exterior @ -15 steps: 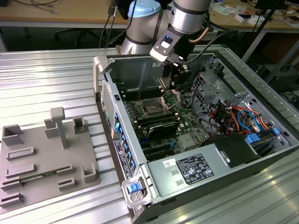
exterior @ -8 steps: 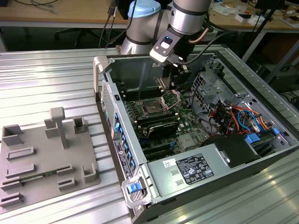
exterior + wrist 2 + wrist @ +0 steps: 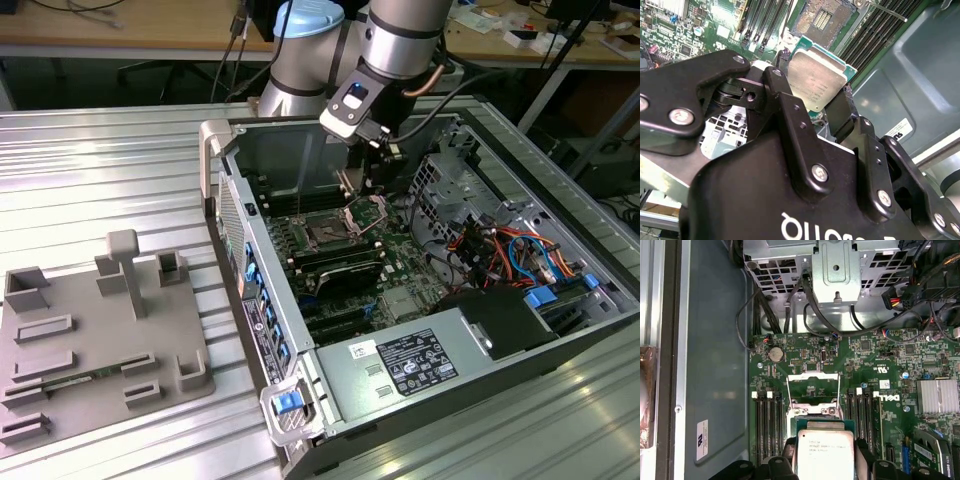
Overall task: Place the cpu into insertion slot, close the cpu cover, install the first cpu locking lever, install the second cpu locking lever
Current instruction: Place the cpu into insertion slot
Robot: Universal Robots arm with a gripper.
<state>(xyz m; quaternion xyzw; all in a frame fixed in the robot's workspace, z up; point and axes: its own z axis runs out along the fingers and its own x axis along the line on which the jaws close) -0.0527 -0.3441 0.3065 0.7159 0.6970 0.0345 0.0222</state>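
A: Status. The claw (image 3: 812,97) is clamped on the cpu (image 3: 817,82), with fingers (image 3: 839,110) on two opposite edges and the metal top showing in both wrist views. In the exterior view the claw (image 3: 385,150) hangs inside the open computer case (image 3: 262,262), above the motherboard (image 3: 400,290)

B: Position against the socket?

A: The chip is in the air, not seated. In the second wrist view the insertion slot (image 3: 822,17) lies beyond it, apart from it, contact field bare. The cpu cover (image 3: 813,376) stands raised off the socket, so the way in looks open

B: Risks, as I judge them. First, orientation: if the chip's keys do not match the socket's, it sits proud and the contacts bend under it

A: Agreed. Second, tilt: in the second wrist view the chip looks canted to the board, and a corner landing first could scrape contacts. I cannot tell how much of that is camera angle

B: Third, the grip is on thin edges only. A slip drops the chip onto the memory slots (image 3: 767,425) flanking the socket

A: Fourth, the raised cover stands close to the way down. A finger clipping it could knock the frame onto an unseated chip. Levers: a thin rod (image 3: 887,12) shows near the socket, likely one of them, not confirmed
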